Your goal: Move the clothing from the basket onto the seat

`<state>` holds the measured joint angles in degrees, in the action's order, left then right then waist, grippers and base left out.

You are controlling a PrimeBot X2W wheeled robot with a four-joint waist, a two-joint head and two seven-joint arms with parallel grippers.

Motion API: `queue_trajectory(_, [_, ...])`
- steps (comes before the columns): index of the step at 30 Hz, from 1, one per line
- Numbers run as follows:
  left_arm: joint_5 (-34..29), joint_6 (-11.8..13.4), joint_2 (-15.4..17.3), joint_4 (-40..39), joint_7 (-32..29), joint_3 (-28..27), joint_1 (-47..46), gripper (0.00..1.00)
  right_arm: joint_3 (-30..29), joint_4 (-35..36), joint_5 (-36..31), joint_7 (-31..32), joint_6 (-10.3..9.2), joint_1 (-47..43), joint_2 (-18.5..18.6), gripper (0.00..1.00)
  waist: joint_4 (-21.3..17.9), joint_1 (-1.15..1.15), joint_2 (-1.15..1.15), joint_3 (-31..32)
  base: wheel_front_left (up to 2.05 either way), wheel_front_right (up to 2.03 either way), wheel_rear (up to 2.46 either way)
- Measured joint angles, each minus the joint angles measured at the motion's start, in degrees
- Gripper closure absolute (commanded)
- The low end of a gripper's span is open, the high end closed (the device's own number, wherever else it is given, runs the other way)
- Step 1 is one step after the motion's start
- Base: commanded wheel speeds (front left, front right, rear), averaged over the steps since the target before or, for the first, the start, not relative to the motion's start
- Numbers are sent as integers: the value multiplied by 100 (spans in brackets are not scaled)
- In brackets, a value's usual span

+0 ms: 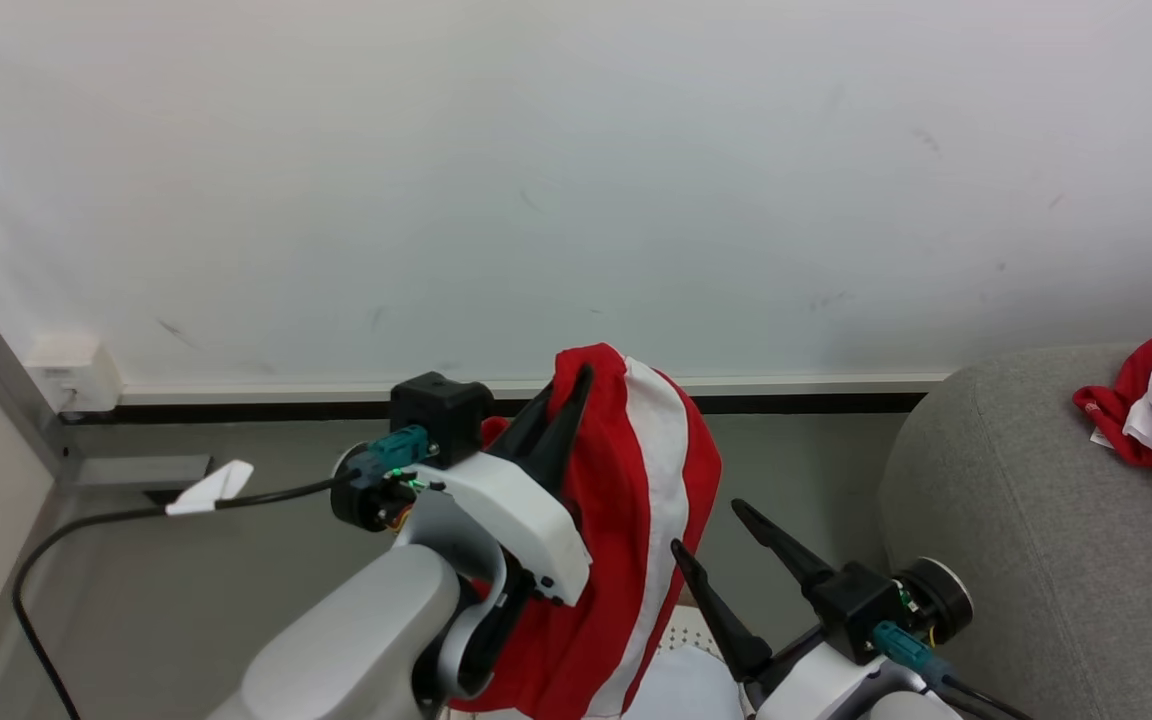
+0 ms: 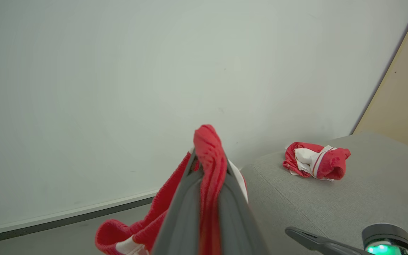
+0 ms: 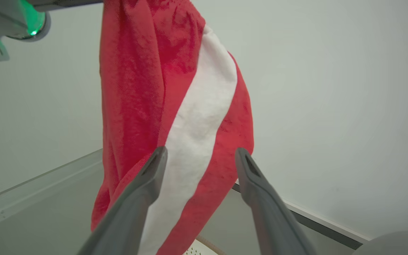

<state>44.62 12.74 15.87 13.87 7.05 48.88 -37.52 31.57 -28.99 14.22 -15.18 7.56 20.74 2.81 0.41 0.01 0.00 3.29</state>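
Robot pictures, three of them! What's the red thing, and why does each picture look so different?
They are three cameras on one robot. The head view looks down from its head, and each of the other two sits on one wrist and looks along that arm's two dark fingers.

The left gripper is shut on the clothing, a red garment with a white stripe, and holds it up in the air so that it hangs down. In the left wrist view the fingers pinch the red cloth between them.

The right gripper is open and holds nothing. Its camera looks up at the hanging cloth.

The grey sofa is at the right, and another red and white garment lies on it. A bit of the basket peeks out below the hanging cloth.
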Motion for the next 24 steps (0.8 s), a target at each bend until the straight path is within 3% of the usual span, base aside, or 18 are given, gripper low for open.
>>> queue_trajectory(8, [-22, 7, -89, -154, -93, 124, -81, 100, 708, -559, 401, 0, 0, 508, 1, 0, 46, 0, 0, -61, 0, 0, 0])
queue_trajectory(15, [-20, -60, -205, -211, -148, 196, -134, 100, 959, -1071, 301, 0, 0, 877, 4, 0, 76, 0, 0, -137, 0, 0, 0])
queue_trajectory(16, [-19, -60, -223, -218, -151, 204, -141, 100, 1023, -1132, 302, 0, 0, 909, 3, 19, 79, 0, 0, -144, 0, 0, 0])
queue_trajectory(18, [-18, -69, -237, -221, -171, 220, -158, 100, 1094, -1219, 365, 1, 0, 946, 0, 100, 89, 0, 0, -154, 0, 0, 0])
queue_trajectory(24, [-9, -87, -254, -188, -183, 229, -190, 100, 1084, -1216, 575, 1, 0, 1048, 1, 100, 112, 0, 0, -165, 0, 0, 0])
